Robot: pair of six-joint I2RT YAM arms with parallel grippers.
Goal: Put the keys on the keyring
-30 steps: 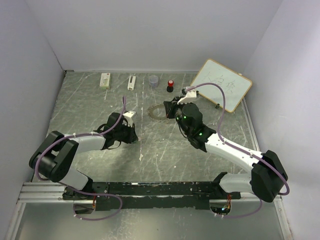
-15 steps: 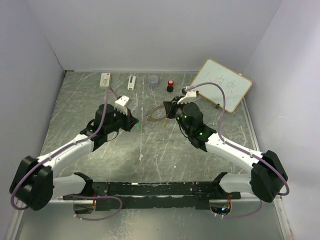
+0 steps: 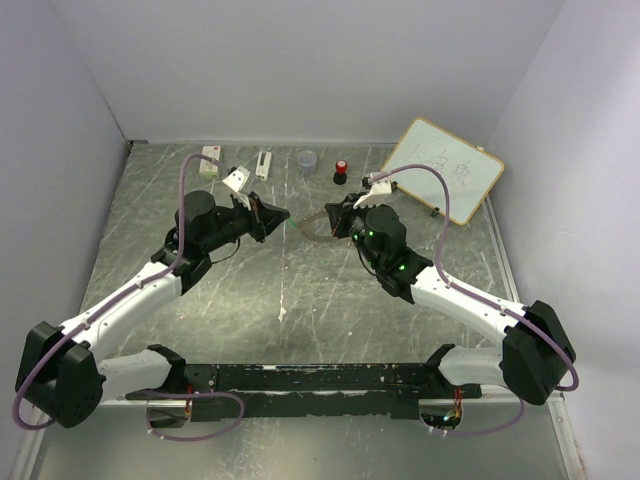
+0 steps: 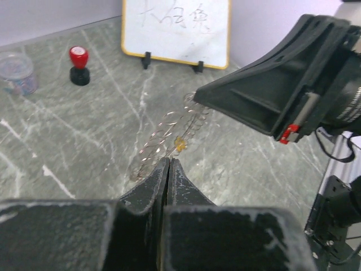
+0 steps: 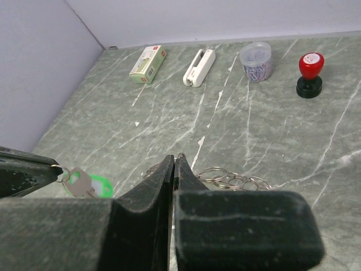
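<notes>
My right gripper (image 5: 174, 162) is shut on the right edge of the keyring (image 5: 232, 180), a chain-like loop of small silver rings. In the left wrist view the keyring (image 4: 169, 131) hangs stretched from the right gripper (image 4: 190, 100), with the yellow-headed key (image 4: 180, 144) on it. My left gripper (image 4: 169, 161) is shut, its tip just short of the ring. The right wrist view shows the green-headed key (image 5: 90, 183) dangling from the left fingertips (image 5: 34, 169). From above, the left gripper (image 3: 281, 214) and the green key (image 3: 290, 226) sit just left of the keyring (image 3: 315, 224).
Along the back of the table stand a small box (image 3: 210, 160), a white stapler (image 3: 263, 163), a clear cup of clips (image 3: 307, 161) and a red-capped black knob (image 3: 341, 170). A whiteboard (image 3: 445, 170) leans at the back right.
The left gripper has shut and swung from the table's left-centre up and right to the keyring, carrying the green key. The right arm has held still.
</notes>
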